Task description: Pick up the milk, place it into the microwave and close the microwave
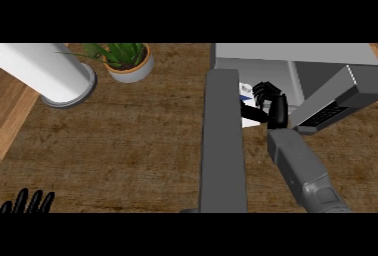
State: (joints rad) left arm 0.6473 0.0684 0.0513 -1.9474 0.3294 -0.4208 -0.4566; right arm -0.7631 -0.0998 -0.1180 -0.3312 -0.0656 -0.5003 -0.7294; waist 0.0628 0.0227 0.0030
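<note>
Right hand (270, 104) curled round milk (244, 90), just right of open door (221, 145), at microwave (295, 52) mouth.

- The counter (125, 145) has a dark brown, wood-grained top that fills most of the frame. A lighter wooden strip (15, 115) runs along its left edge.
- A white cylinder (40, 67) stands at the upper left on a round grey base (74, 97). It leans out toward the top left corner of the frame.
- A potted plant (131, 65) sits at the top, just right of the cylinder but apart from it. It has green leaves in a pale pot with an orange rim.
- A grey microwave (295, 52) stands at the upper right. Its dark grey door (223, 145) is open and reaches down the middle of the frame to the lower edge.
</note>
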